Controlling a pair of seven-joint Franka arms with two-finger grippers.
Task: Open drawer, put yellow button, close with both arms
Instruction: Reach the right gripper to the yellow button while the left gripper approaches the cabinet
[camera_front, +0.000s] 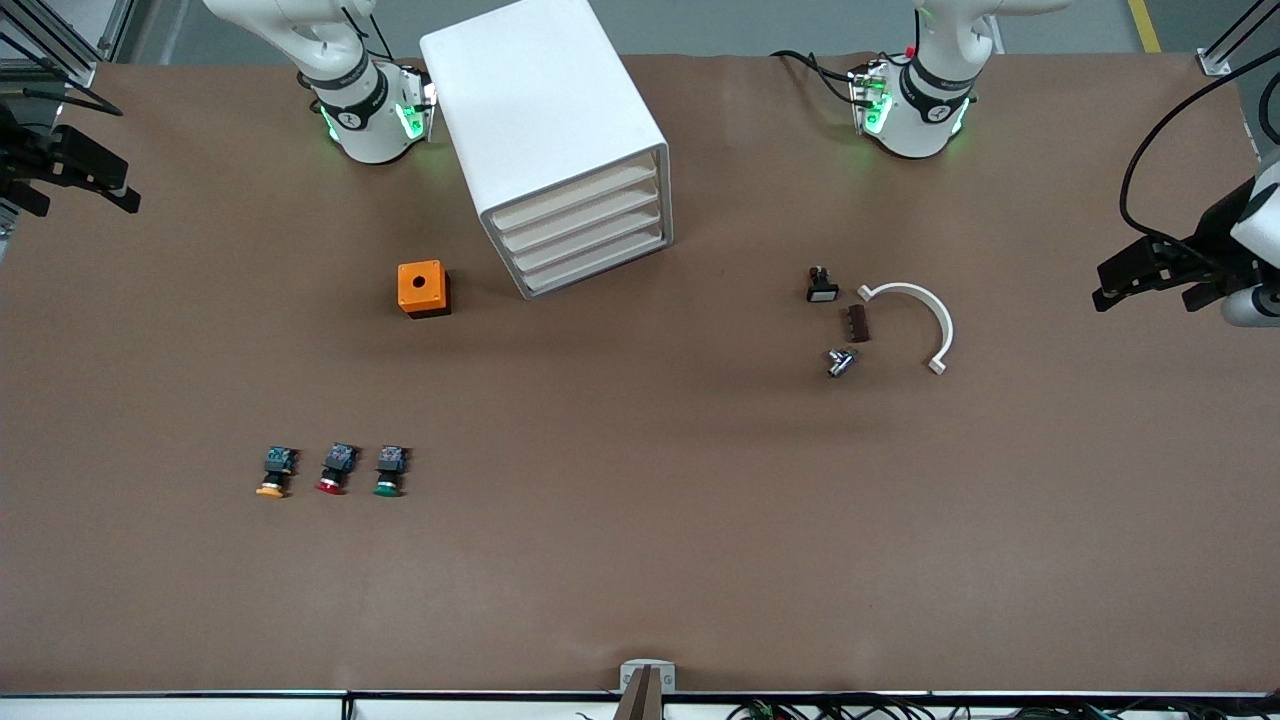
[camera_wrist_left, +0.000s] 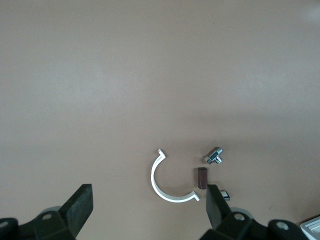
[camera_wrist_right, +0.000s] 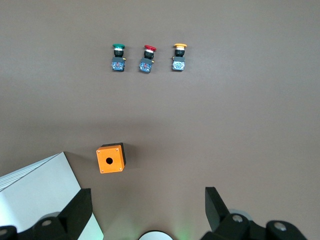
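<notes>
Front view: I have both hands spread and empty, right hand (camera_front: 75, 175) and left hand (camera_front: 1165, 275) at the worktop's ends; drawer (camera_front: 578, 202) shut, nearer my right arm's base.

I count three mushroom-capped push-buttons: yellow button (camera_front: 275, 473), red-capped (camera_front: 335, 468), green-capped (camera_front: 389, 471); one orange plastic box (camera_front: 423, 289); four white cabinet drawers (camera_front: 585, 238).

Front view: high, facing the robots across the table (camera_front: 640, 560). Wrist views look straight down from high up. The right wrist view shares the orange box (camera_front: 423, 289) (camera_wrist_right: 111, 158).

Cabinet (camera_wrist_right: 40, 190) cut off by edge; small black part (camera_wrist_left: 225, 194) half hidden by left hand (camera_wrist_left: 147, 205).
</notes>
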